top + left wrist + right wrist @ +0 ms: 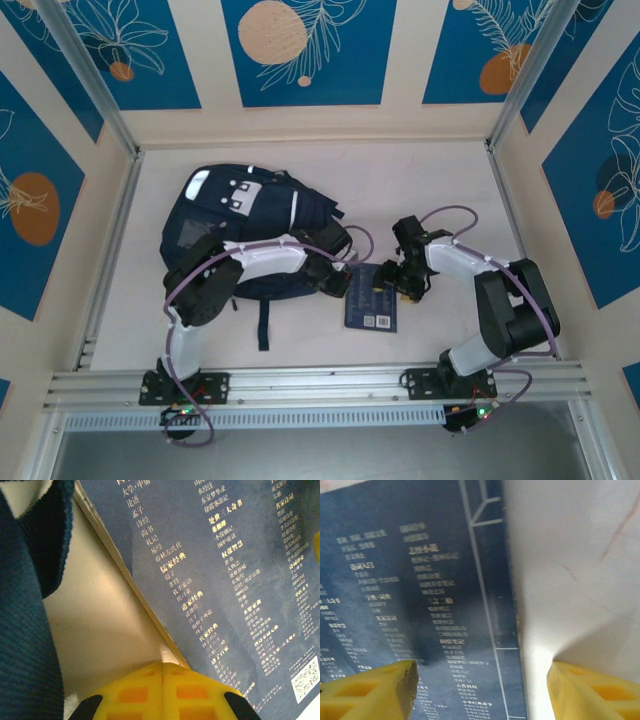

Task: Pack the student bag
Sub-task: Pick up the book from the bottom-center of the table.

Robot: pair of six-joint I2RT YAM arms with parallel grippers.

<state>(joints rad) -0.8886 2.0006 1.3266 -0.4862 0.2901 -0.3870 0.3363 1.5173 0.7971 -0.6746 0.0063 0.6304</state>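
Top external: both elbows raised, left end effector (342,285) closed beside the booklet (368,306), right end effector (393,280) parted, empty, over it.

Left arm (262,260) drapes over the student bag (250,200), masking its lower front. Booklet (371,308) top corner sits under the right claw (397,278). Its print is blurred at the right wrist and cropped by the edges.

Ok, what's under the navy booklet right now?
Only the white table, showing along the edges of the booklet. Nothing sticks out from beneath; the area under its cover is hidden.
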